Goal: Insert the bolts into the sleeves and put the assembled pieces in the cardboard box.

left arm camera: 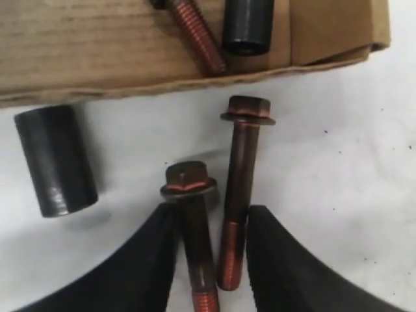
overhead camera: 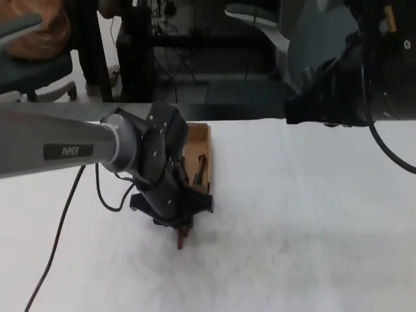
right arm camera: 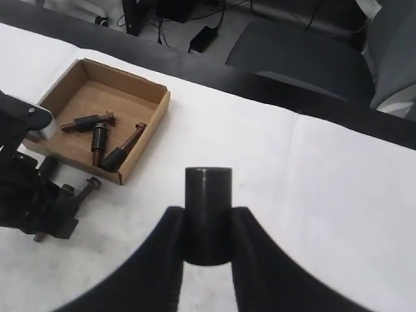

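At centre-left of the high view, left gripper (left arm camera: 211, 209): low on the white bench (overhead camera: 312, 214), fingers spread around two copper bolts (left arm camera: 242, 169).
Right gripper (right arm camera: 208, 218): pinching a black sleeve (right arm camera: 208, 188), held upright.
Cardboard box (overhead camera: 197, 135): just above the left gripper in frame, holding assembled pieces (right arm camera: 120, 153).

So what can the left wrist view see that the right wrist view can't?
Left wrist view: the left end effector, fingers open on either side of two bolts. Right wrist view: the right end effector holding a black sleeve, plus the whole cardboard box with three assembled pieces inside. Both: the box's edge and those bolts on the white cloth.
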You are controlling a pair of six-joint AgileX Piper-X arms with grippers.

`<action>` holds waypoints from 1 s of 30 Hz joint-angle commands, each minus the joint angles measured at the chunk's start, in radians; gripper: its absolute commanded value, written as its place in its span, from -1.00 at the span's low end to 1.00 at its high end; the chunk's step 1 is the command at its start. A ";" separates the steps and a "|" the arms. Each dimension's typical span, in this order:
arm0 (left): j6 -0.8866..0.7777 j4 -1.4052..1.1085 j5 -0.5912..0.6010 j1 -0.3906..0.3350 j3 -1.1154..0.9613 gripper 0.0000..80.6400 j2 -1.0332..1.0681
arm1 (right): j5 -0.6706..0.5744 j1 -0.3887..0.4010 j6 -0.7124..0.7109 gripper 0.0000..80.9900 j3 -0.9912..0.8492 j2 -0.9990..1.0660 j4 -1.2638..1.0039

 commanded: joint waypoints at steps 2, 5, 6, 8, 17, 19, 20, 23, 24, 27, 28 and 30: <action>-0.007 0.037 0.016 0.002 -0.003 -0.14 -0.002 | 0.009 -0.005 -0.006 -0.99 -0.003 -0.011 -0.005; -0.007 0.028 0.056 0.008 -0.003 -0.12 -0.020 | 0.009 -0.005 -0.006 -0.99 -0.003 -0.011 -0.005; -0.007 0.019 0.065 0.011 -0.003 -0.11 -0.028 | 0.009 -0.005 -0.006 -0.99 -0.003 -0.011 -0.005; -0.007 0.005 0.072 0.013 -0.003 -0.02 -0.041 | 0.009 -0.005 -0.006 -0.99 -0.003 -0.011 -0.005; -0.010 -0.003 0.029 0.026 -0.003 0.13 -0.056 | 0.009 -0.005 -0.006 -0.99 -0.003 -0.011 -0.005; -0.010 -0.003 0.022 0.040 -0.003 0.13 -0.056 | 0.009 -0.005 -0.006 -0.99 -0.003 -0.011 -0.005; -0.010 -0.003 0.022 0.049 -0.003 0.13 -0.056 | 0.009 -0.005 -0.006 -0.99 -0.003 -0.011 -0.005; -0.010 -0.005 0.022 0.072 -0.003 0.13 -0.056 | 0.009 -0.005 -0.006 -0.99 -0.003 -0.011 -0.005; -0.010 -0.005 0.031 0.078 -0.003 0.13 -0.056 | 0.009 -0.005 -0.006 -0.99 -0.003 -0.011 -0.005; -0.010 -0.007 0.052 0.084 -0.003 0.13 -0.056 | 0.009 -0.005 -0.006 -0.99 -0.003 -0.011 -0.017; -0.010 -0.008 0.052 0.084 -0.003 0.13 -0.053 | 0.009 -0.005 -0.006 -0.99 -0.003 -0.011 -0.024; -0.005 -0.009 0.052 0.081 -0.003 0.13 -0.050 | 0.009 -0.005 -0.006 -0.99 -0.003 -0.011 -0.036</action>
